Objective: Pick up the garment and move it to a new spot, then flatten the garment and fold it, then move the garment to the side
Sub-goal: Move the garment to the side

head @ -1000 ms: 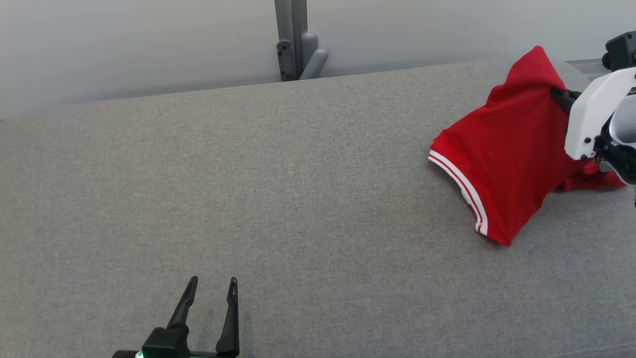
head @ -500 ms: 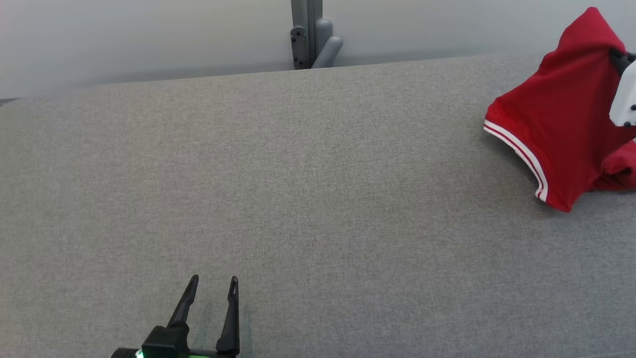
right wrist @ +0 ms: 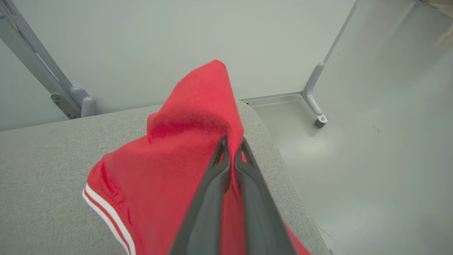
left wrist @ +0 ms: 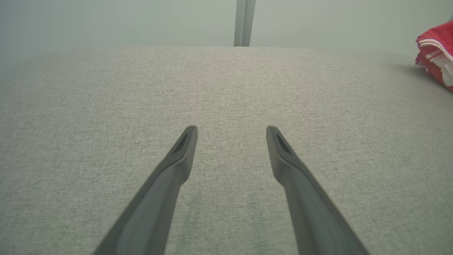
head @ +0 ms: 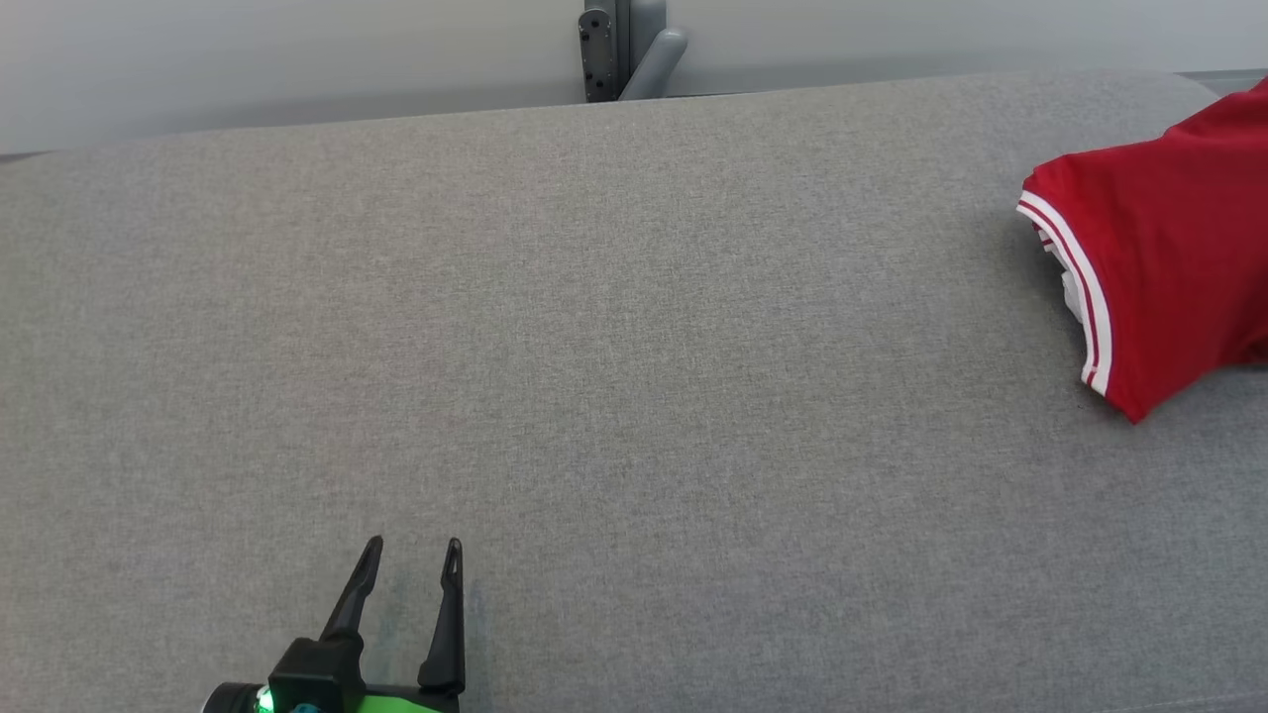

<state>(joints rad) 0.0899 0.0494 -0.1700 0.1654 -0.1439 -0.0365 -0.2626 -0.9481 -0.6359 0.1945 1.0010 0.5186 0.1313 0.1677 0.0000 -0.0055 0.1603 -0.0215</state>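
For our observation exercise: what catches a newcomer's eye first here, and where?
The bright red garment with white-striped trim sits at the grey surface's right end, its peak between the right gripper's slightly open fingers. At lower left of the head view, the left gripper stands open, empty.

Garment [head: 1169,267] partly beyond right edge

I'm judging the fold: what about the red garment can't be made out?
Head view: the garment runs off the right edge.
Left wrist view: cropped to a corner at the right edge.
Right wrist view: the right gripper and raised cloth hide the folds beneath.
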